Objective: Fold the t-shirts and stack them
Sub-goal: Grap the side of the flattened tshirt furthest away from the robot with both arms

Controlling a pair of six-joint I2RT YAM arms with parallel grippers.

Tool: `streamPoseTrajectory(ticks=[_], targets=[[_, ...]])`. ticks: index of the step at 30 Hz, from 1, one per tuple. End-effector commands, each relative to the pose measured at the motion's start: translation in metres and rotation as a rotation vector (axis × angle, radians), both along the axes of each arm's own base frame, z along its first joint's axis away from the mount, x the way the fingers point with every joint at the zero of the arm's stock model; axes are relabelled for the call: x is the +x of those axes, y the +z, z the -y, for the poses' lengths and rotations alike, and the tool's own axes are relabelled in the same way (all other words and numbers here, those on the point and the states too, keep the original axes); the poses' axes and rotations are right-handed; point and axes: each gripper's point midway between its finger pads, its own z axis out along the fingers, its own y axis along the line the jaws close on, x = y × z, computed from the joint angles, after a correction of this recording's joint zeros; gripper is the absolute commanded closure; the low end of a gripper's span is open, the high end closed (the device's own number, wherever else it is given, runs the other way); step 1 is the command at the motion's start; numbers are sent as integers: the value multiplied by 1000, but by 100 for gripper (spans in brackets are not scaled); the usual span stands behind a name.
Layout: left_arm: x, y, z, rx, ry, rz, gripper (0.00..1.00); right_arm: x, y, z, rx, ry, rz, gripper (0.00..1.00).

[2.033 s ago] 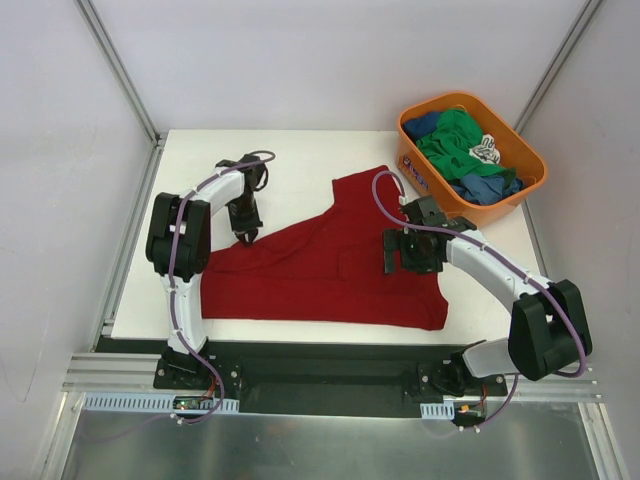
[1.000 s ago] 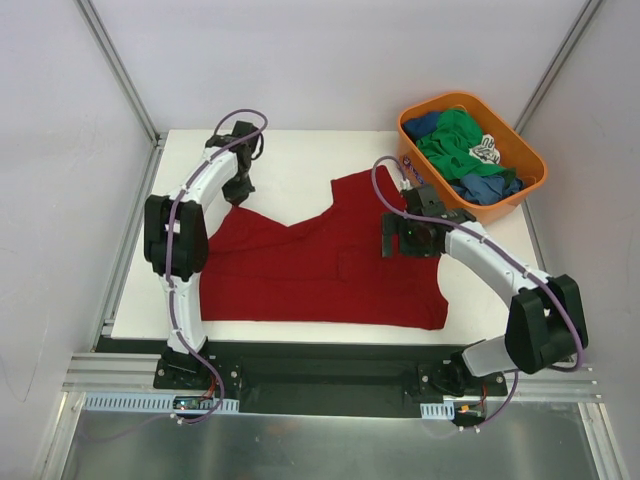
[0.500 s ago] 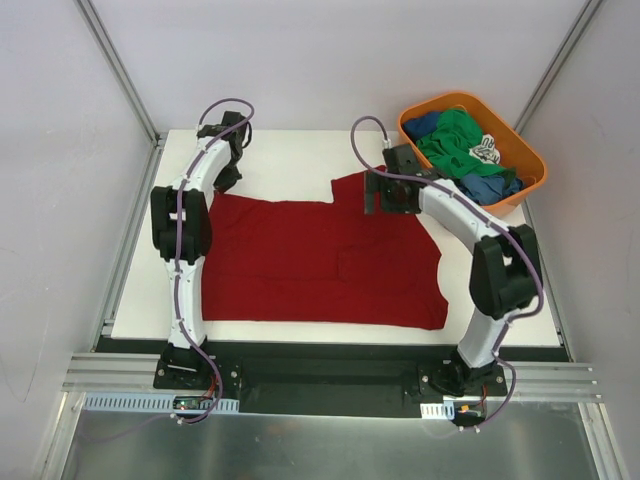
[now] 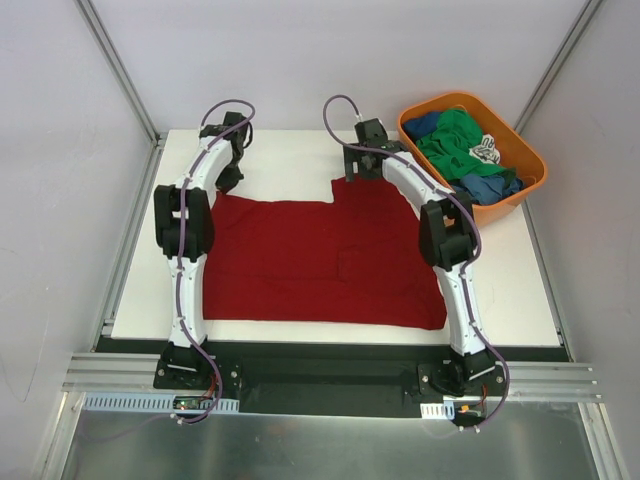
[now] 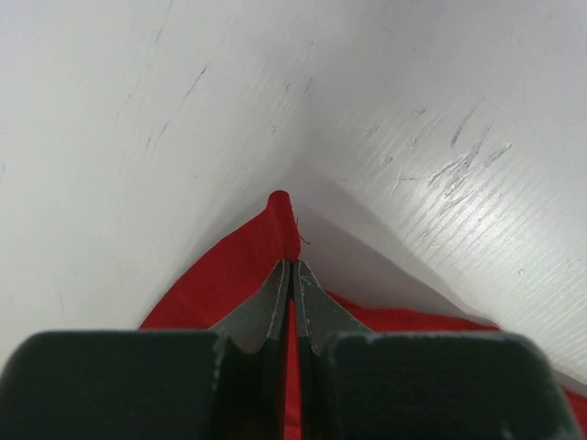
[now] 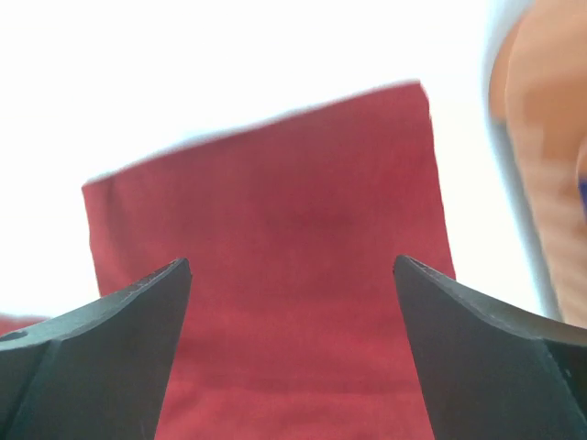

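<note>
A large dark red t-shirt [image 4: 320, 260] lies spread flat on the white table. My left gripper [image 4: 226, 184] is shut on its far left corner; in the left wrist view the jaws [image 5: 292, 266] pinch the red cloth tip [image 5: 282, 220]. My right gripper [image 4: 362, 166] is open above the shirt's far right flap, with red cloth [image 6: 293, 275] between the spread fingers and not touched. Green and blue t-shirts [image 4: 455, 140] lie bunched in the orange tub.
The orange plastic tub [image 4: 420, 172] stands at the far right corner of the table, close to my right arm; its orange wall [image 6: 550, 183] shows in the right wrist view. Bare white table [image 4: 290, 160] lies beyond the shirt.
My left gripper pulled the shirt's left corner outward and far, flattening the cloth. My right gripper moved from the shirt's middle right to its far flap near the tub.
</note>
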Motion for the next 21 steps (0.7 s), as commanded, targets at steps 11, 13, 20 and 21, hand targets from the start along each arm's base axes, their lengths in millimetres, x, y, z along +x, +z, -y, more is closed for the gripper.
streamPoseTrajectory(ticks=[11, 13, 20, 21], targets=[[-8, 1, -1, -56, -41, -44, 100, 87, 27, 7, 40, -76, 253, 3], [-10, 2, 0, -63, -45, -45, 100, 88, 26, 11, 75, -108, 248, 3], [-10, 7, 1, -74, -51, -31, 100, 79, 11, -2, 213, -139, 177, 3], [-9, 8, 2, -74, -62, -31, 100, 78, 11, -3, 230, -140, 167, 3]])
